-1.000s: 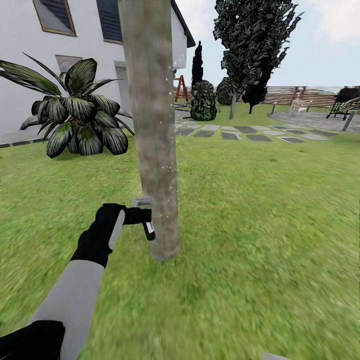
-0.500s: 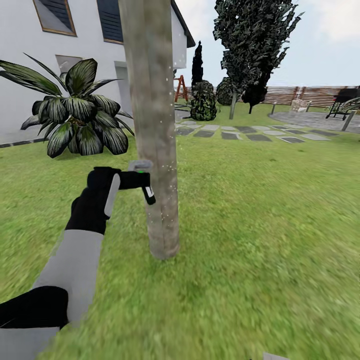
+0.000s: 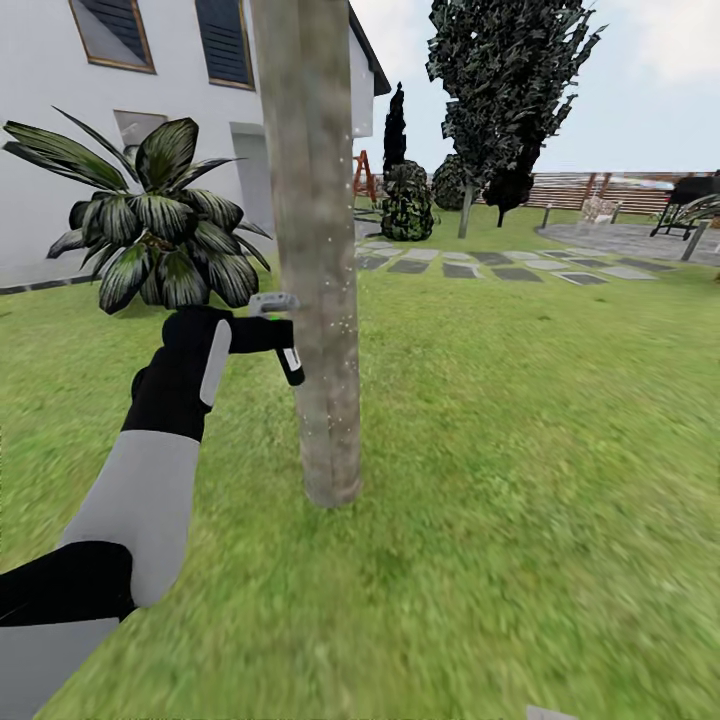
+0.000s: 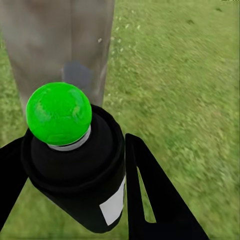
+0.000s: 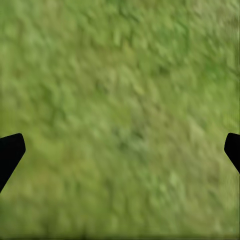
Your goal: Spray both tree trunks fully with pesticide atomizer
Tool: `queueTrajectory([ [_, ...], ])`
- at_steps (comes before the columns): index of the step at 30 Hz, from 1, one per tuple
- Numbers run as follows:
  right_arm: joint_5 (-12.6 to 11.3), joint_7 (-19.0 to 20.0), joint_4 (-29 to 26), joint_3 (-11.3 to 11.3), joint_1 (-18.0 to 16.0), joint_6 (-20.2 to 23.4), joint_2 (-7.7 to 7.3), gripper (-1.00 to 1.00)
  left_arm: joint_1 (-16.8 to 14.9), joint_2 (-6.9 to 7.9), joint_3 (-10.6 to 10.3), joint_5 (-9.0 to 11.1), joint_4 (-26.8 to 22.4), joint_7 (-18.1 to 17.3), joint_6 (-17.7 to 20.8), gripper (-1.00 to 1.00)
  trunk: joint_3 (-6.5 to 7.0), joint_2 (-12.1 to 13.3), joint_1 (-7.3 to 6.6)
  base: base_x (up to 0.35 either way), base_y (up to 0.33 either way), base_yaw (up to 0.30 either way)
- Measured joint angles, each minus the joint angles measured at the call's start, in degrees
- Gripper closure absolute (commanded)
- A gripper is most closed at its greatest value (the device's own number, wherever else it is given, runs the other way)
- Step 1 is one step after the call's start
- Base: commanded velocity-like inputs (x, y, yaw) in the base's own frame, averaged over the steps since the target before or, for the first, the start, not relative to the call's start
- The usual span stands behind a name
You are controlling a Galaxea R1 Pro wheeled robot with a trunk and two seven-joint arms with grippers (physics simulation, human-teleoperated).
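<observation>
We are at the spraying step. Our left end effector (image 3: 268, 335) is clamped on the pesticide atomizer (image 3: 285, 345), just at 9 o'clock of the tree trunk (image 3: 318, 250), where white specks show. Our right end effector (image 5: 120, 150) is apart over the lawn (image 3: 540, 450). Next we should probably sweep the nozzle over the bare bark.

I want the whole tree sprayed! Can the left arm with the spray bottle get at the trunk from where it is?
Probably yes. The left gripper holds the pesticide atomizer right beside the tree trunk, and nothing stands between them. White specks already dot the bark near it. The trunk's higher part may be harder to reach.
</observation>
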Motion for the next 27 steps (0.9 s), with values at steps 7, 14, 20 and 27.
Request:
queueTrajectory([
  [7, 0.0, 0.0, 0.0, 0.0, 0.4, 0.0, 0.00, -1.00, -11.4, 0.01, 1.8, 0.0, 4.8, 0.2, 0.1, 1.00, 0.02, 0.0, -0.02, -0.009, 0.002, 0.000],
  [14, 0.0, 0.0, 0.0, 0.0, 0.4, 0.0, 0.00, -1.00, -31.2, 0.29, 1.9, -0.3, 21.4, 0.2, 0.1, 1.00, 0.01, 0.0, 0.00, 0.000, 0.000, 0.000],
  [20, 0.0, 0.0, 0.0, 0.0, 0.4, 0.0, 0.00, -1.00, -46.7, 0.28, 1.9, 0.2, 31.3, 0.0, 0.1, 1.00, 0.02, 0.0, -0.07, 0.000, 0.000, 0.000],
  [27, 0.0, 0.0, 0.0, 0.0, 0.4, 0.0, 0.00, -1.00, -48.9, 0.27, 2.1, -0.3, 37.4, 0.1, 0.0, 1.00, -0.01, 0.0, 0.00, 0.000, 0.000, 0.000],
])
